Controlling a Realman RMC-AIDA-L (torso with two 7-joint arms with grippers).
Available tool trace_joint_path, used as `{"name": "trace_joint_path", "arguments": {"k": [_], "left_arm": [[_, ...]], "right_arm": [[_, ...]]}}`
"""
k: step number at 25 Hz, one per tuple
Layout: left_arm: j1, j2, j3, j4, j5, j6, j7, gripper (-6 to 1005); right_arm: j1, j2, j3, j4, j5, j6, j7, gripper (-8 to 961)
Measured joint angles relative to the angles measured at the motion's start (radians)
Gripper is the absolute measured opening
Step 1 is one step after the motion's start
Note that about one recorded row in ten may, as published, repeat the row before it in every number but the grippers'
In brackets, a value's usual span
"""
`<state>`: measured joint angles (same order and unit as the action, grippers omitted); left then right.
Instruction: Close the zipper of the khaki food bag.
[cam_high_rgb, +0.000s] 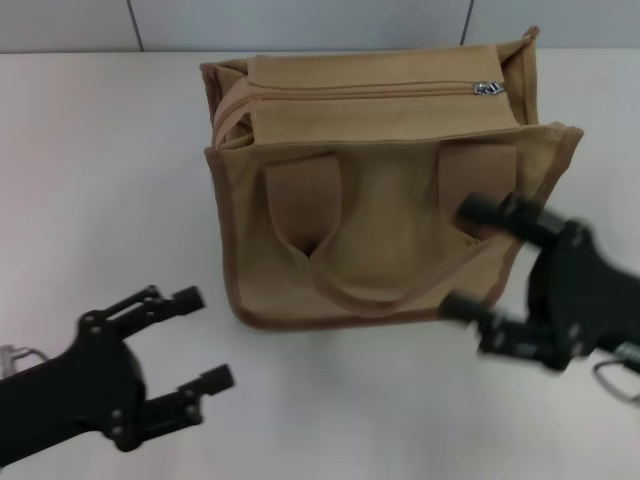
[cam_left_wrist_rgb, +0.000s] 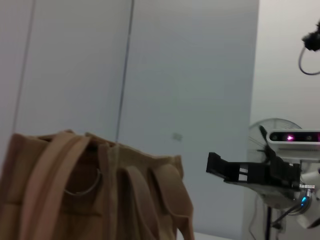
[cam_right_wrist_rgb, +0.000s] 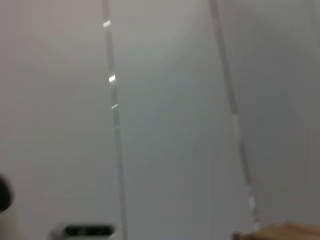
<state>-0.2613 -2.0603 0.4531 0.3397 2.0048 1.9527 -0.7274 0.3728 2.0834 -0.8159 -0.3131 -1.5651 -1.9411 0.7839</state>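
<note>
Standing between both wide-open grippers, khaki food bag (cam_high_rgb: 380, 190); right gripper (cam_high_rgb: 468, 258) at its front, left gripper (cam_high_rgb: 200, 338) apart.

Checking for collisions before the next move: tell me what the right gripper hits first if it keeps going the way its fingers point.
Probably the khaki food bag: the open right gripper points at its front near the right corner, though depth is unclear.

- The right gripper (cam_high_rgb: 478, 278) was motion-blurred and hid the khaki food bag (cam_high_rgb: 380, 190) at its lower right corner.
- In the right wrist view, only a sliver of bag showed, cut off at the edge.
</note>
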Motion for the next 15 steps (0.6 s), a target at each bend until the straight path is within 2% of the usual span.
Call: {"name": "trace_joint_path", "arguments": {"k": [1,3,4,5,6,9,15], "left_arm": [[-0.014,-0.005,0.016,0.002,0.000,-0.010,0.000,771],[-0.031,-0.007,0.038,0.001,0.001,-0.019,-0.002,770],[-0.041,-0.007,0.050,-0.001,0.001,-0.025,-0.003,770],[-0.041,-0.007,0.050,-0.001,0.001,-0.025,-0.003,770],[-0.044,-0.008,0.053,0.000,0.002,-0.028,0.000,770],[-0.046,-0.009,0.063,-0.001,0.002,-0.038,0.002,770],[-0.048,-0.012,0.081,-0.022,0.002,-0.083,0.005,770]], "right_arm": [[0.002,0.001,-0.075,0.008,-0.001,0.026,-0.042,782],[0.007,0.002,-0.112,0.016,-0.001,0.051,-0.054,805],[0.020,0.001,-0.164,0.036,-0.002,0.123,-0.060,816],[0.020,0.001,-0.164,0.036,-0.002,0.123,-0.060,827],[0.033,0.002,-0.201,0.056,-0.002,0.196,-0.061,838],[0.061,0.006,-0.236,0.100,0.000,0.265,-0.062,838],[0.082,0.007,-0.235,0.140,0.008,0.286,-0.063,838]]}}
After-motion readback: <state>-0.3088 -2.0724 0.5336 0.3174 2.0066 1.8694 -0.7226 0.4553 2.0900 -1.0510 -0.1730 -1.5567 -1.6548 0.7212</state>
